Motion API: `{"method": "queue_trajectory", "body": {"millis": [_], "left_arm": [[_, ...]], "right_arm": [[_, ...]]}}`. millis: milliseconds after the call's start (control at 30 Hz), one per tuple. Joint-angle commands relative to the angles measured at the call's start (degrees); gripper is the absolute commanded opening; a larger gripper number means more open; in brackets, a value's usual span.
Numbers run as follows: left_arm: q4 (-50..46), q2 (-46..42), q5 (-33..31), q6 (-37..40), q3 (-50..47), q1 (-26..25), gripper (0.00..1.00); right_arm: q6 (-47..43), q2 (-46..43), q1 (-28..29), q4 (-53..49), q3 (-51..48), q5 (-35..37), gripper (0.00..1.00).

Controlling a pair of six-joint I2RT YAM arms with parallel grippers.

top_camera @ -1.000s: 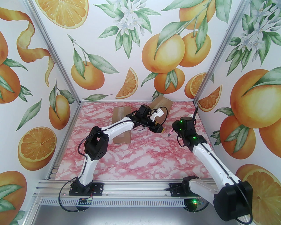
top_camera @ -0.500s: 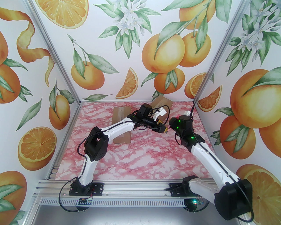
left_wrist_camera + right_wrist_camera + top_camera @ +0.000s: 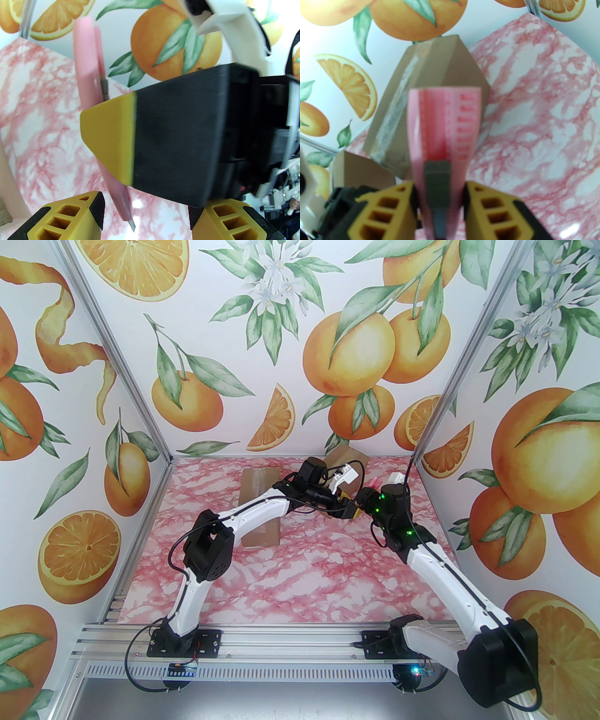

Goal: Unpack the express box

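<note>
Centrally, toward the far edge of the pink marbled worktop (image 3: 304,577), the two wrists are seen close together. A pink utility knife (image 3: 443,121) is clamped in the right pincer (image 3: 439,187), with the yellow fingers (image 3: 377,211) pressed against both sides of the handle beside its grey slider (image 3: 437,180). In the left wrist view the knife is shown slanting down the picture, narrow end lowest, with a short metal blade tip (image 3: 133,226) exposed.

The left pincer (image 3: 145,211) is held apart, and the blade end of the knife is seen in the gap between its two tips. Whether either tip touches the knife cannot be told.

A flat cardboard box (image 3: 255,483) is laid near the far edge, left of centre, with a tape strip along its top, and it is partly covered by the left arm (image 3: 243,516). A tilted cardboard box (image 3: 349,456) is propped at the far edge against the back wall (image 3: 281,333), just beyond the two pincers. From the right wrist it is seen directly behind the knife, with a strip of clear tape (image 3: 393,121) running down one face. Both boxes are closed and taped.
</note>
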Motion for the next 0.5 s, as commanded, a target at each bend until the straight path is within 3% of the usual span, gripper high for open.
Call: {"method": "queue_trajectory", "body": {"millis": [0, 167, 467], "left_arm": [[-0.64, 0.87, -0.86, 1.37, 2.30, -0.20, 0.63], [-1.19, 1.00, -1.48, 2.41, 2.60, -0.31, 0.58], [-3.07, 1.79, -1.86, 3.98, 5.69, -0.14, 0.35]], "right_arm": [[0.18, -0.32, 0.35, 2.64, 2.07, -1.63, 0.37], [0.57, -0.06, 0.31, 3.21, 2.85, -3.70, 0.37], [0.78, -0.68, 0.30, 3.57, 2.59, -4.63, 0.37]]}}
